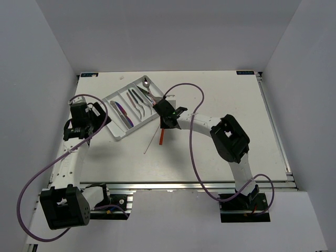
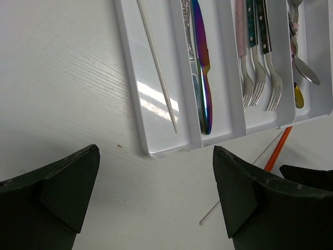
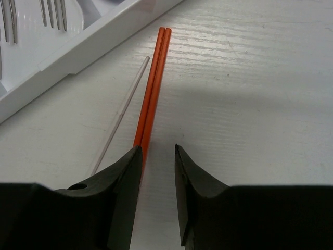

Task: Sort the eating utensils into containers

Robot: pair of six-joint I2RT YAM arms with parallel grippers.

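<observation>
The pair of orange-red chopsticks (image 3: 154, 83) lies flat on the tabletop (image 3: 250, 104), the two sticks pressed side by side, just off the end wall of the white tray (image 3: 78, 52). Their long axis runs almost straight away from the right pincer (image 3: 157, 149), leaning slightly right at the far end. It therefore lies square to the direction in which the fingers close, which suits a pinch. The near end slips under the inner edge of that pincer's left finger rather than sitting centred in the gap. The fingers stand a little apart, released and holding nothing. A loose pale chopstick (image 3: 122, 112) lies just beside the pair on the left, angling toward the same finger. I judge a small shift leftward is needed first, and a careless close might catch the pale stick too. The left pincer (image 2: 156, 150) hangs wide open and empty by the tray's end, well apart from the pair, so the right arm is plainly nearer. A stowed pale chopstick (image 2: 158, 78) lies in the tray's outermost compartment, probably where the pair belongs.
</observation>
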